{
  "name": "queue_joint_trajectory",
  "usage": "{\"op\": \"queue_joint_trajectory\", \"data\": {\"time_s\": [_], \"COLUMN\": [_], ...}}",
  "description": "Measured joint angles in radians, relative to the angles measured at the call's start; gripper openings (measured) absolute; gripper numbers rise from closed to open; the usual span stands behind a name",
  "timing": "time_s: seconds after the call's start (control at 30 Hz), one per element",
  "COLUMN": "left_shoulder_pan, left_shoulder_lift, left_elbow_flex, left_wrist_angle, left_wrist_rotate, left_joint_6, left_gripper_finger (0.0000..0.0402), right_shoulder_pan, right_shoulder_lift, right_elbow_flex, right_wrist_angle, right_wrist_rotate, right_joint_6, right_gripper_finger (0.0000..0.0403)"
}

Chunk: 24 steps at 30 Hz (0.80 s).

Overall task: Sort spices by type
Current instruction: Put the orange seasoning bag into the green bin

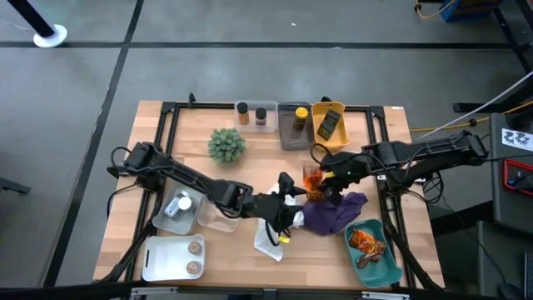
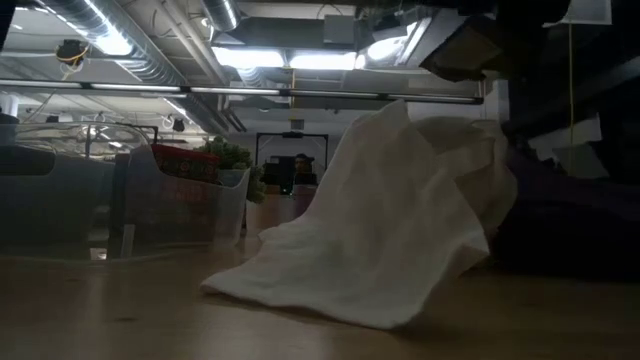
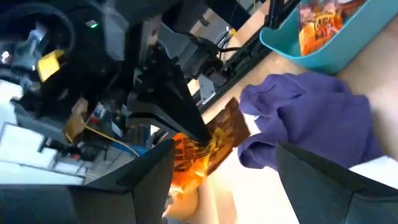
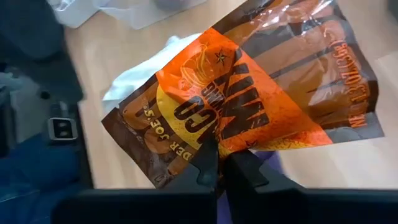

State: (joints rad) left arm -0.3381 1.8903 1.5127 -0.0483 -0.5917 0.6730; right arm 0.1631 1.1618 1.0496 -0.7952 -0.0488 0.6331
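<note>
At the near left of the bench [image 1: 166, 125] sits a white tray [image 1: 158, 260] holding two round brown discs [image 1: 194, 257]. Just behind it stand two clear tubs [image 1: 200, 218], one with a small jar [image 1: 183, 202] lying in it. Farther back is a spiky green plant [image 1: 226, 144].

The left gripper [image 1: 287, 218] reaches in from the left to the middle of the bench, above a white cloth [image 1: 268, 240]. Its fingers [image 3: 134, 186] stand wide apart and hold nothing.

Along the far edge stand two slim jars [image 1: 251, 114], then a grey bin [image 1: 292, 133] and a yellow bin [image 1: 330, 123], each with something small inside.

Right of centre, the right gripper [image 1: 330, 185] has its fingers [image 4: 239, 171] pinched tight on the edge of an orange and brown foil packet [image 4: 249, 99], held up off the bench just beside the left gripper. A purple cloth [image 1: 333, 212] lies bunched under it.

At the near right, a teal bin [image 1: 375, 265] holds more orange packets [image 1: 365, 240].
</note>
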Motion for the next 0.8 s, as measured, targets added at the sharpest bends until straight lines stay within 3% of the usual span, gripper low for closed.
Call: {"op": "queue_joint_trajectory", "data": {"time_s": [0.53, 0.67, 0.8], "left_shoulder_pan": [0.079, 0.084, 0.084], "left_shoulder_lift": [0.08, 0.086, 0.086], "left_elbow_flex": [-0.001, 0.0, 0.0], "left_wrist_angle": [0.095, 0.119, 0.121], "left_wrist_rotate": [-0.015, -0.015, -0.015], "left_joint_6": [0.019, 0.011, -0.043], "left_gripper_finger": [0.0262, 0.0235, 0.0182], "right_shoulder_pan": [0.0, 0.0, 0.0], "right_shoulder_lift": [0.001, 0.001, 0.001], "right_elbow_flex": [0.001, 0.001, 0.001], "right_wrist_angle": [0.063, 0.069, 0.069], "right_wrist_rotate": [-0.124, -0.128, -0.129], "right_joint_6": [0.029, 0.04, 0.04], "right_gripper_finger": [0.0013, 0.0013, 0.0016]}}
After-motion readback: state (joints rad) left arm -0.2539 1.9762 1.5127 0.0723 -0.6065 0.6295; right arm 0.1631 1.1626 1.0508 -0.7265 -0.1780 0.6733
